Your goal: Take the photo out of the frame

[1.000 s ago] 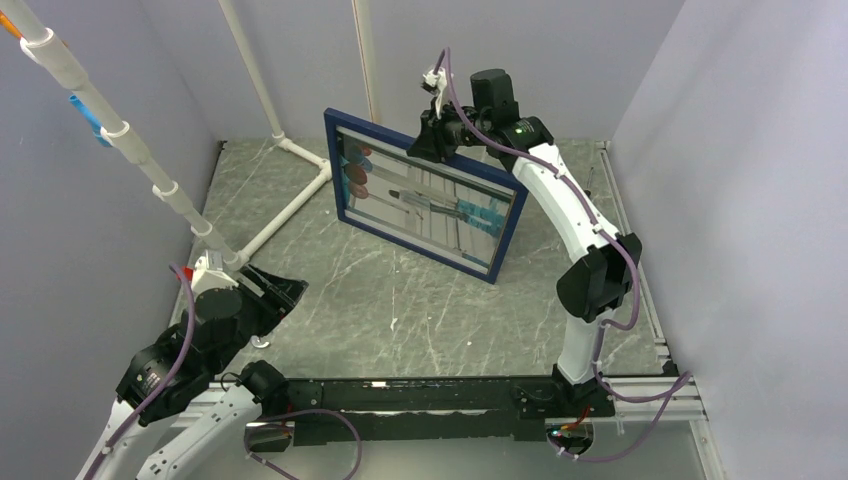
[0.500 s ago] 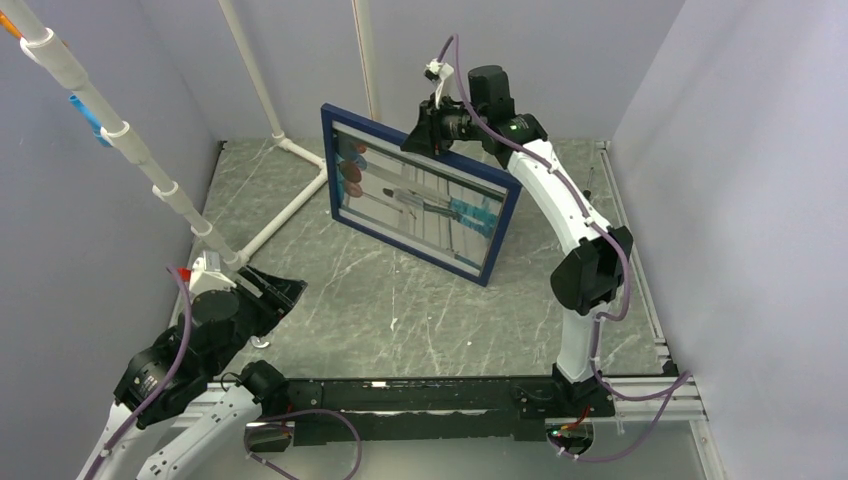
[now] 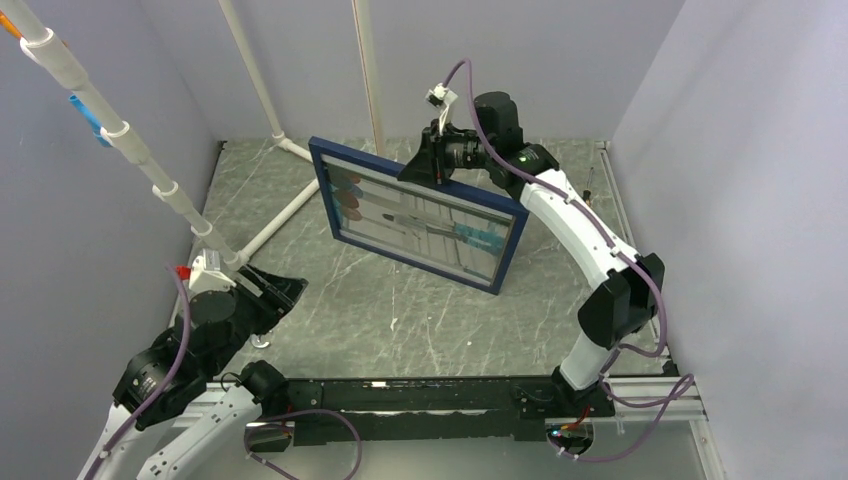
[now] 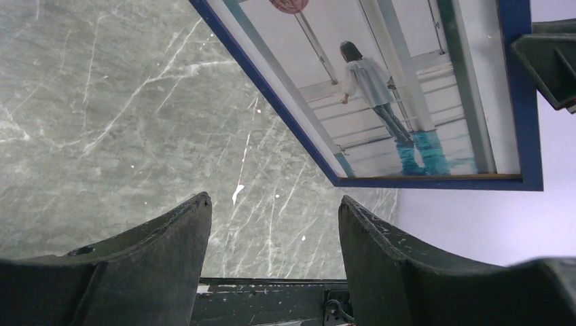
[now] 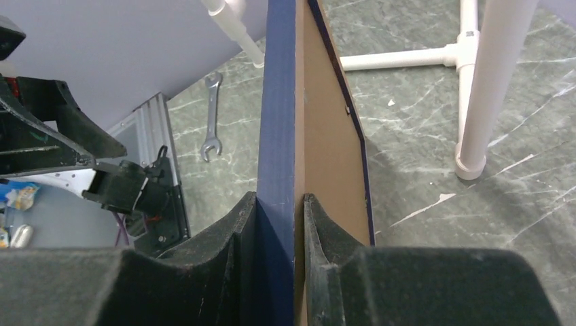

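The right gripper point(image 5: 278, 210) pinches the top rail of the navy frame point(image 3: 323, 190), one finger on its front and one on the brown backing board point(image 5: 326, 136), holding it on edge over the far tabletop point(image 3: 400, 320) with the photo point(image 3: 420, 215) inside. The left gripper point(image 4: 275, 204) hangs spread and empty, well apart. The frame looks stiff and light. The photo is probably thin, slick and crease-prone, best taken by its border.

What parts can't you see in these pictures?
Left wrist view: part of the photo, cut off by the picture's top edge.
Right wrist view: the photo's face; the frame is edge-on, so only the backing board shows.
Top view: the frame's back, which faces away.
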Controlling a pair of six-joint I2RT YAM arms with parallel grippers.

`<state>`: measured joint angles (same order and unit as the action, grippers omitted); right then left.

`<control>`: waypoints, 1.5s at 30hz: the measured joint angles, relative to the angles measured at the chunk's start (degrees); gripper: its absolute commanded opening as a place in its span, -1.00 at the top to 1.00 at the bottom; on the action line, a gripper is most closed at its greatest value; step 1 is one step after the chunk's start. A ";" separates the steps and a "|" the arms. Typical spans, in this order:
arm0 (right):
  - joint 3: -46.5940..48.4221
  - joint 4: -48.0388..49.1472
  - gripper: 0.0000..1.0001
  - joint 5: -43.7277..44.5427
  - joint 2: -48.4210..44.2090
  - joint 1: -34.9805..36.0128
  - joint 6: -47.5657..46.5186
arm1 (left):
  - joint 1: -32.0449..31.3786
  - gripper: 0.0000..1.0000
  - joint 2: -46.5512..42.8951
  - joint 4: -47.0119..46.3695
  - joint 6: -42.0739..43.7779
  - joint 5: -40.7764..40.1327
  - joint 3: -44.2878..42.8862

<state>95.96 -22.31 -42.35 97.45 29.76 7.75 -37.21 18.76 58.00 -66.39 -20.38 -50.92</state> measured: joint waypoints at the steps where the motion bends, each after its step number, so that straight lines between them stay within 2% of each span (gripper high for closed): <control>1: 0.66 -0.22 1.00 -0.52 0.59 -0.35 0.37 | 0.00 -0.43 0.07 -0.20 0.13 0.11 0.00; 12: 11.06 -0.70 1.00 -3.82 10.60 -2.62 7.93 | 0.00 -0.42 0.17 -0.31 0.39 1.01 0.00; 29: 5.05 9.92 1.00 -9.07 10.08 -2.62 21.16 | 0.00 -0.42 0.07 -0.28 0.44 1.03 -0.02; 33: 4.87 8.83 1.00 -6.95 9.29 -2.62 18.16 | 0.00 -0.43 -0.44 -0.28 0.55 1.01 -0.22; 40: 4.68 5.38 1.00 -2.62 6.86 -1.38 7.34 | 0.00 -0.49 -0.63 -1.07 0.96 1.11 -0.20; 45: 12.31 -1.09 1.00 -1.18 11.43 -3.34 -3.08 | 0.00 -0.69 0.76 -5.42 4.24 1.68 1.22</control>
<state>108.27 -23.40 -43.53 108.88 26.41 4.67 -37.21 19.53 52.58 -62.15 -18.70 -49.69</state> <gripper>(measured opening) 0.283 0.788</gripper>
